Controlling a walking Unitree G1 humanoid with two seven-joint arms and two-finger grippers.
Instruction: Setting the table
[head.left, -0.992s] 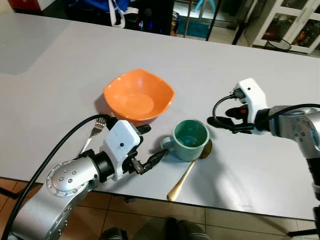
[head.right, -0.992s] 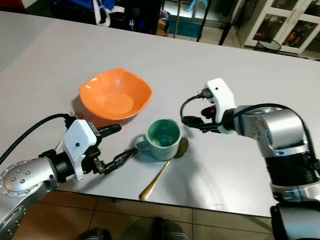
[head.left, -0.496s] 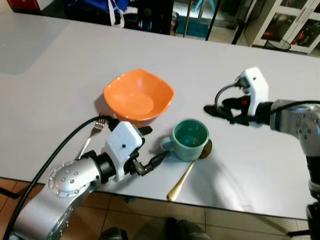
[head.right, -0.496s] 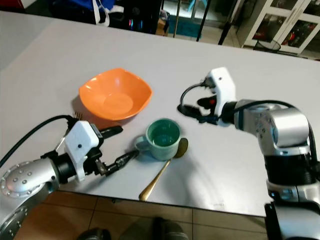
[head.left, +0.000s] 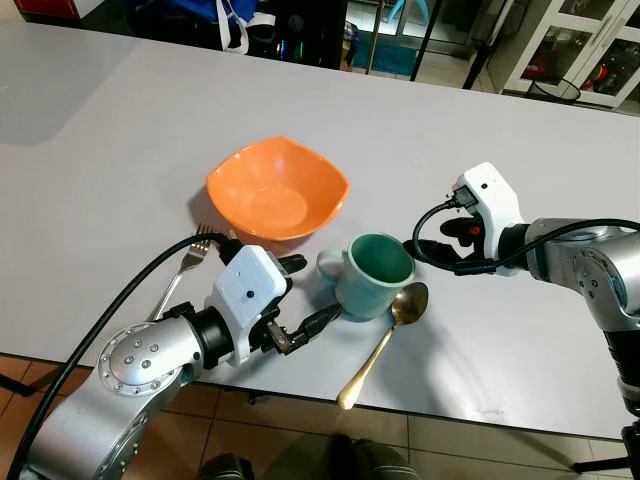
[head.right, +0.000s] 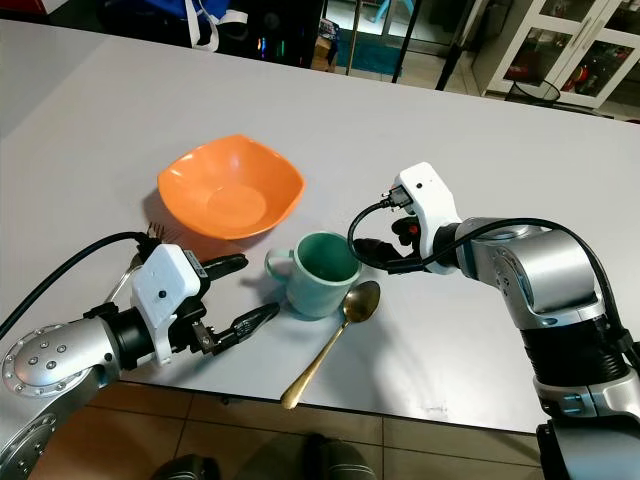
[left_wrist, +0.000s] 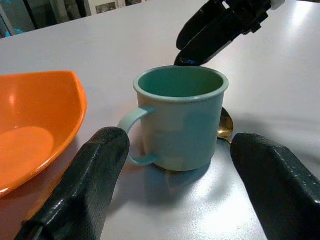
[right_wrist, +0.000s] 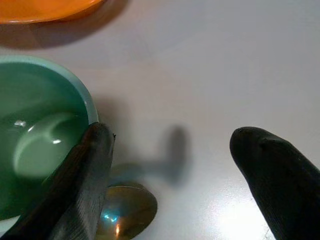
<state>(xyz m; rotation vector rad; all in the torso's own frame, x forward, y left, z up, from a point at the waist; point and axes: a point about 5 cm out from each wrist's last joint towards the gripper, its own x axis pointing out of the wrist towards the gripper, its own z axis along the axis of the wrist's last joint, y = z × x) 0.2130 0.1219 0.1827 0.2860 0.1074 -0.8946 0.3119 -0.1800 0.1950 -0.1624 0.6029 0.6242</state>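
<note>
Right wrist view showed the right gripper (right_wrist: 167, 180) spread wide, holding nothing, with one black finger (right_wrist: 82, 185) against the rim of the green mug (right_wrist: 40, 135) and the other finger well out over bare tabletop. Below that near finger lay the bowl of the gold spoon (right_wrist: 125, 217) (only partly seen, under the fingertip). In the head views the right gripper (head.right: 368, 250) reached in low from the robot's right, its tips at the mug's far rim, and the mug (head.right: 322, 273) sat tilted, leaning toward that gripper.

On the other side the left gripper (head.left: 305, 295) was also open and empty, its two fingers splayed toward the mug's handle side without touching it; the left wrist view had the mug (left_wrist: 180, 117) standing between the two finger pads (left_wrist: 85, 185), apart from both.

The spoon (head.left: 385, 335) lay just beside the mug on its right, handle running toward the table's near edge. The orange bowl (head.left: 277, 190) sat behind the mug, close but apart, and a fork (head.left: 185, 265) lay near the bowl on the robot's left, partly under the left arm's cable. All rested on the grey table (head.left: 120, 120).
</note>
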